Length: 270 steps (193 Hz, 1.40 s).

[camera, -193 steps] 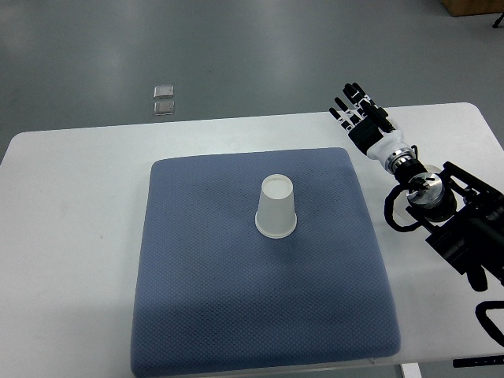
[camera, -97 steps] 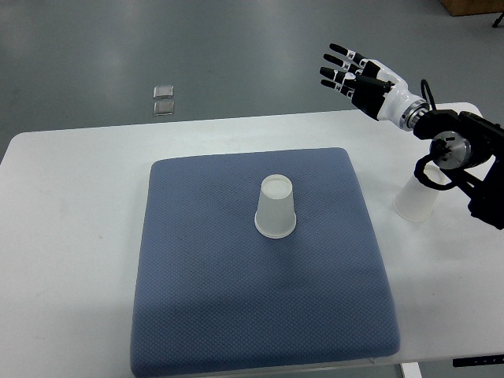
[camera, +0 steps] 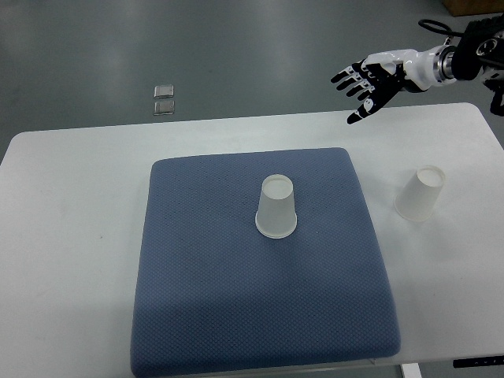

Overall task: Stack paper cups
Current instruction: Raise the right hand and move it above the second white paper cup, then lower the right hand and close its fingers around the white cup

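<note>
Two white paper cups stand upside down, well apart and unstacked. One paper cup on the mat (camera: 276,207) sits near the middle of a blue-grey quilted mat (camera: 205,299), below and well to the left of the robot's raised hand. The second paper cup (camera: 421,193) rests on the bare white table (camera: 71,236), just off the mat's right edge and almost directly beneath that hand, leaning slightly in the view so that its closed base faces up and to the right.

The right hand (camera: 368,79), black-and-white with jointed fingers (camera: 356,116), hangs in the air above the table's far right corner, fingers spread and pointing left, holding nothing and touching neither cup. Its arm (camera: 472,57) enters from the upper right and is cut off by the picture's edge, so only the wrist and a dark stretch of forearm show. The palm side of the hand cannot be made out from this angle.

Beyond the table, far to the left of the hand, two small clear square objects (camera: 164,99) lie one above the other on the grey floor (camera: 236,47); what they are is too small to tell. A brown corner of some object (camera: 461,5) is clipped at the top right. The table's near edge runs out of the picture at the bottom.
</note>
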{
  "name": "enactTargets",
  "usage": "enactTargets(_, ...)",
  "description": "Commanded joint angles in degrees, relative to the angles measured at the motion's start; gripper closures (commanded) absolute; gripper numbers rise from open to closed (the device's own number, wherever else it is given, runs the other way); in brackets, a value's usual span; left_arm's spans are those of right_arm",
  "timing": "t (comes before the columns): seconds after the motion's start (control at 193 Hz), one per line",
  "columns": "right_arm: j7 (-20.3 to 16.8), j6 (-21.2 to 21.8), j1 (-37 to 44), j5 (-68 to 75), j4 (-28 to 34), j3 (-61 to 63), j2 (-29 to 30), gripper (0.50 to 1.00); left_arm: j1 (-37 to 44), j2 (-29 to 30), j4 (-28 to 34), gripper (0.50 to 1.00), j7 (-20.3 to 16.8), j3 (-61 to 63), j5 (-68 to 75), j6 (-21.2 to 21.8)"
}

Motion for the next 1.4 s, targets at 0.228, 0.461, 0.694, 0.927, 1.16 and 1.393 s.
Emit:
enactTargets(0.228, -1.6, 8.8, 25.4, -11.7, 16.5, -22.2, 2.8, 0.581, 0.1, 0.0, -2.5, 0.5, 0.0, -0.1, 0.1, 0.0)
enactTargets(0.461, -1.6, 8.8, 34.6, -15.0, 24.3, -25.1, 2.3, 0.581, 0.0, 0.0, -2.9, 0.5, 0.0, 0.0, -0.1, 0.0)
enactTargets(0.694, -1.9, 8.8, 36.9, -15.2, 24.9, -25.5, 2.1, 0.581, 0.1, 0.0, -2.6, 0.5, 0.0, 0.1, -0.1, 0.0)
enactTargets(0.927, -2.0, 8.8, 32.7, -18.0, 24.2, -28.8, 2.0, 0.583, 0.1, 0.0, -2.4, 0.5, 0.0, 0.0, -0.1, 0.0)
enactTargets(1.16, -2.0, 6.8, 23.5, -19.9, 20.6, -28.9, 1.8, 0.583, 0.1, 0.0, -2.3, 0.5, 0.0, -0.1, -0.2, 0.0)
enactTargets(1.393, -5.4, -0.9, 16.6, -19.3, 18.0, -28.2, 2.8, 0.585, 0.1, 0.0, -2.4, 0.5, 0.0, -0.1, -0.1, 0.1)
